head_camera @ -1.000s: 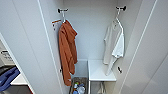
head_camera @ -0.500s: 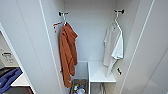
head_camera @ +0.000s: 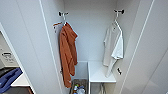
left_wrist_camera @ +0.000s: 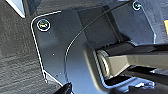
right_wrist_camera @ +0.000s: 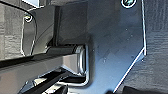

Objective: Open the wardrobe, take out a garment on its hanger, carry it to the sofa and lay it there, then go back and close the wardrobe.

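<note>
White wardrobe, white shirt, white hanger, orange hooded garment, grey carpet

Open wardrobe, white garment on hanger right, orange garment left

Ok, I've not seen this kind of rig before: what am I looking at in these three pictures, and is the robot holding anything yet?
The wide picture comes from a camera high on a wheeled, two-armed robot, looking into an open white wardrobe. Inside, a white short-sleeved shirt hangs on a slim white hanger from a hook on the right, and a longer orange hooded garment hangs on the left. Below the shirt is a white shelf, and some small items lie at the bottom, too blurred to name. The other two pictures come from cameras on the robot's wrists; the dark plates and bars there are the robot's own parts above a dark floor. They do not show anything held, and the fingers cannot be made out.
</note>
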Controlling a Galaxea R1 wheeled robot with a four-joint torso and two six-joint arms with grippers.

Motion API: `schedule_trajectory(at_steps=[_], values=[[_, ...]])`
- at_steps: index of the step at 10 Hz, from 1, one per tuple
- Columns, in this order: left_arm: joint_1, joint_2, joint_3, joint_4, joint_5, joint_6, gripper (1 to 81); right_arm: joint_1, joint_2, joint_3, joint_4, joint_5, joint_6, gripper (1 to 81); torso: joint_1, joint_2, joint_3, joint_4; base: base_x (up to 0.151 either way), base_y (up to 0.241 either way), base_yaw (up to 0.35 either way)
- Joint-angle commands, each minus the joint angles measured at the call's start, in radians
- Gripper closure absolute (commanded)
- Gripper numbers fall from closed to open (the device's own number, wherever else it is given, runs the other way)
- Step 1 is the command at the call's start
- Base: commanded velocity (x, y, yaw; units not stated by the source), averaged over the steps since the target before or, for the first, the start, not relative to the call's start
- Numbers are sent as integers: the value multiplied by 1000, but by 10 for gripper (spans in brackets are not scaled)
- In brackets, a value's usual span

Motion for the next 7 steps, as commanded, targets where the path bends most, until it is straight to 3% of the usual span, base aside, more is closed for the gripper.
schedule_trajectory(at_steps=[1, 3, 7], values=[[-34, -7, 10, -3, 54, 5, 10, 35, 11, 7, 15, -56, -2, 10, 1, 0, 0, 0, 0, 0, 0], [-34, -4, 10, -7, 54, 5, 10, 35, 11, 6, 12, -56, -4, 10, 1, 0, 0, 0, 0, 0, 0], [-36, -4, 10, -10, 45, 5, 10, 35, 11, 4, 10, -56, -5, 10, 1, -1, 1, 0, 86, 0, 0]])
